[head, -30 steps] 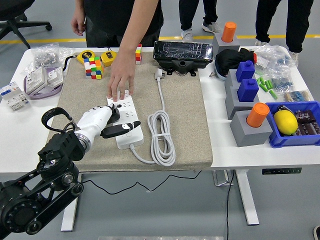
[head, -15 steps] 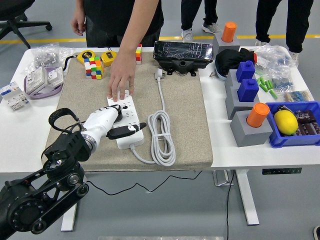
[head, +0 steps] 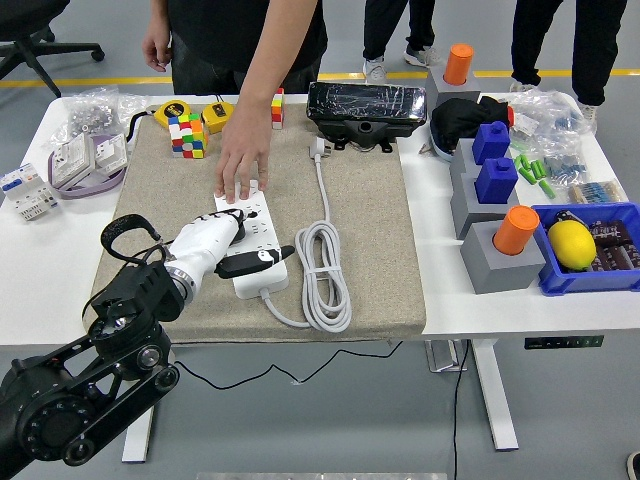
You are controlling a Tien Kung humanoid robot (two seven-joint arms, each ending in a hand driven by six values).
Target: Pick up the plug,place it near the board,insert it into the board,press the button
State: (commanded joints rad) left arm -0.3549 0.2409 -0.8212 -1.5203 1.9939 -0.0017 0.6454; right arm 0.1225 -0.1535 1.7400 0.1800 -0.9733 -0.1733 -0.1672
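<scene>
A white power strip point(head: 263, 228) lies on the beige mat point(head: 365, 230). At its far end a person's hand point(head: 240, 165) presses down on it. My left hand point(head: 241, 243), white with black fingers, rests over the strip's left side. One black finger point(head: 256, 261) stretches across the near end of the strip, and the hand holds nothing. The white plug point(head: 318, 149) lies loose on the mat beyond the strip, in front of a black box. Its cable runs down to a coil point(head: 323, 272) right of the strip. My right hand is out of view.
A black box point(head: 365, 108) stands at the mat's far edge, with a Rubik's cube point(head: 185, 134) and tape measures to its left. Grey blocks with blue and orange pieces point(head: 497, 200) and a blue bin holding a lemon point(head: 590, 245) stand on the right. Bagged parts lie far left.
My left arm has shifted a little to the right, and the hand has moved with it over the strip. The person's hand and the plug have stayed put.
</scene>
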